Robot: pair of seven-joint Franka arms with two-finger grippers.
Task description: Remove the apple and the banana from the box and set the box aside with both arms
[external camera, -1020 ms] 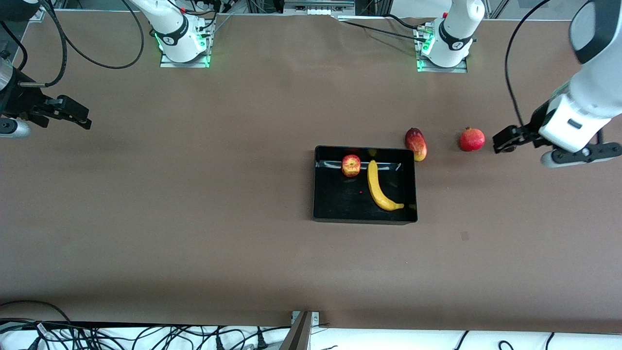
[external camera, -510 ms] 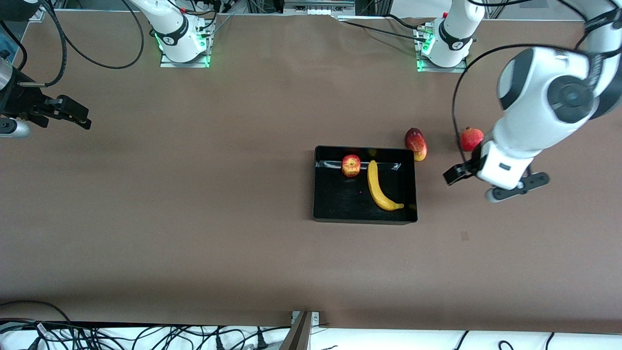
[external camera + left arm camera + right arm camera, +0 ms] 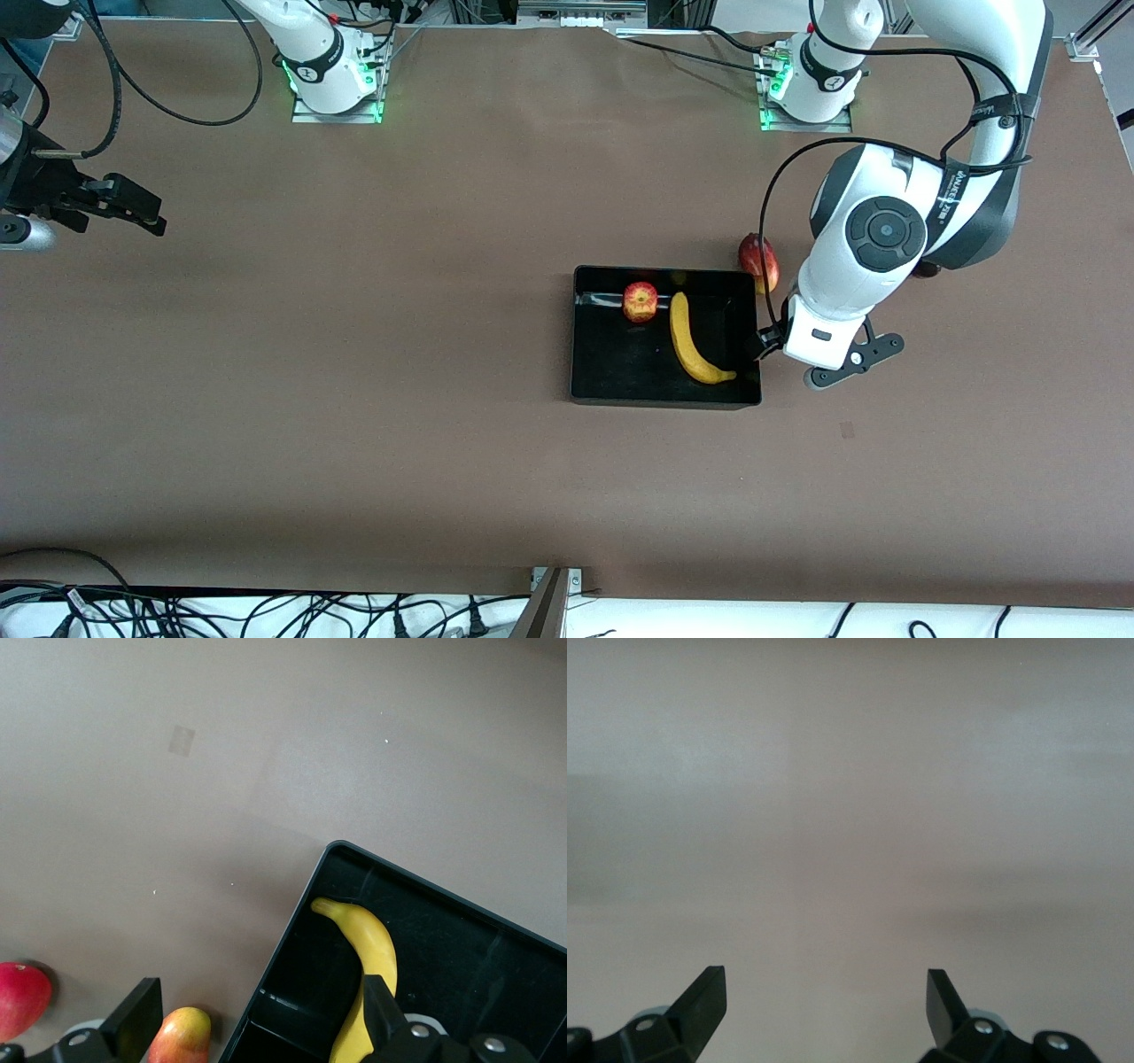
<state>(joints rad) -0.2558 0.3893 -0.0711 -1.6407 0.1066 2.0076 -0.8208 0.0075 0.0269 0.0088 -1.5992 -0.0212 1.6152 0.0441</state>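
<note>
The box [image 3: 580, 390] is a glossy black tray in the middle of the table. In it lie the streaked apple [image 3: 640, 301] and, beside it, the yellow banana [image 3: 692, 344]. My left gripper [image 3: 764, 344] hangs open over the tray's wall at the left arm's end. In the left wrist view the left gripper [image 3: 257, 1017] straddles that wall [image 3: 282, 967], one finger outside it, the other over the banana [image 3: 374, 955]. My right gripper [image 3: 146, 213] waits open over bare table at the right arm's end, and the right wrist view shows the right gripper [image 3: 826, 1001] holding nothing.
A red-yellow mango [image 3: 759, 260] lies just outside the tray's corner nearest the left arm's base, and shows as the mango [image 3: 180, 1036] in the left wrist view. The red pomegranate [image 3: 19, 997] is hidden under the left arm in the front view. Cables [image 3: 266, 611] trail along the front edge.
The left arm has swung from its end of the table past the pomegranate to the tray's end wall and now covers the pomegranate. The right arm has not moved.
</note>
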